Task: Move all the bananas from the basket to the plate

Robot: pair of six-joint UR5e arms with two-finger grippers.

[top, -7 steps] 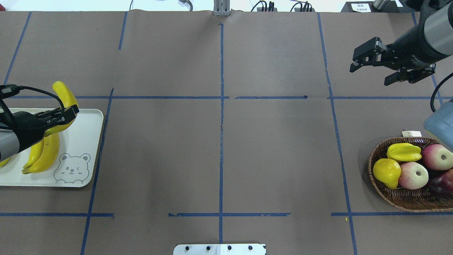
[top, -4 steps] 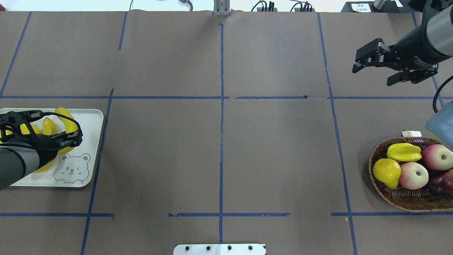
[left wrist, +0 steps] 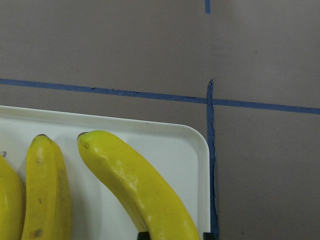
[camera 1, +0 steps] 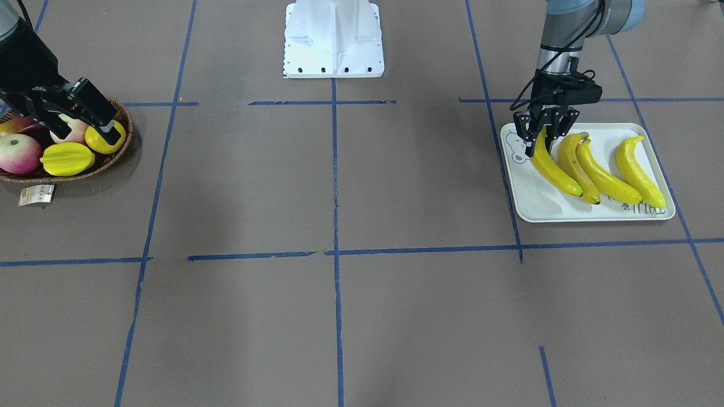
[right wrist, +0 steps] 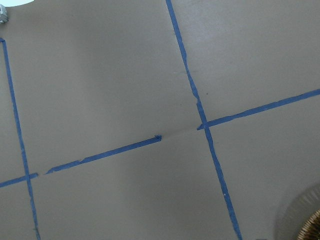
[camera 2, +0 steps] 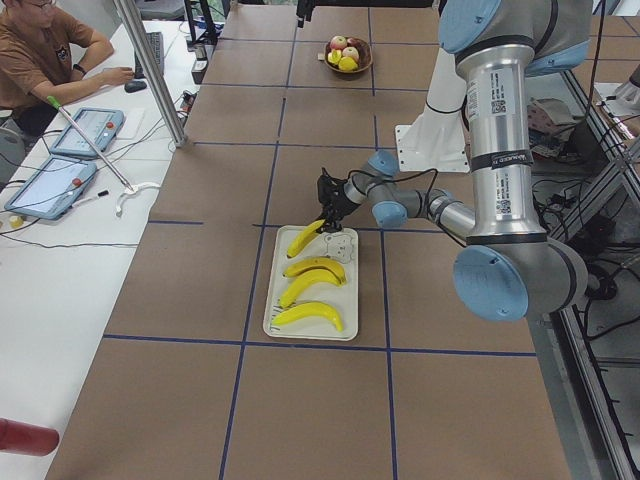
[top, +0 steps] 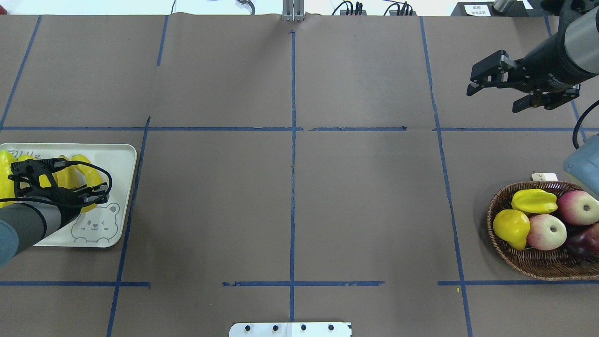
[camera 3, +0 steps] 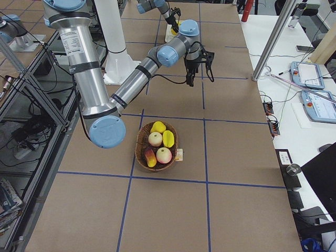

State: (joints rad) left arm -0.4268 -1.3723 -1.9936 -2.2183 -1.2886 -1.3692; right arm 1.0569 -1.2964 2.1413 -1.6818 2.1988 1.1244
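Note:
Several bananas lie side by side on the plate [camera 1: 543, 210], a pale tray with a bear print. My left gripper [camera 1: 541, 144] points down at the plate's bear end and is shut on the near end of the outermost banana [camera 1: 555, 169], which is tilted, with that end above the tray. In the left wrist view that banana [left wrist: 135, 185] runs down between the fingertips. My right gripper [top: 492, 99] hangs open and empty above the table, beyond the basket [top: 529, 267]. No banana shows in the basket.
The basket holds a yellow starfruit [top: 533, 201], a lemon [top: 511, 227], two apples [top: 546, 231] and a dark red fruit [top: 585, 243]. A paper tag [top: 544, 176] lies by its rim. Brown paper with blue tape lines covers the table between plate and basket.
My left gripper has come down and toward the robot with the banana, from above the plate's far edge to above the tray beside the others. The right gripper barely shifted.

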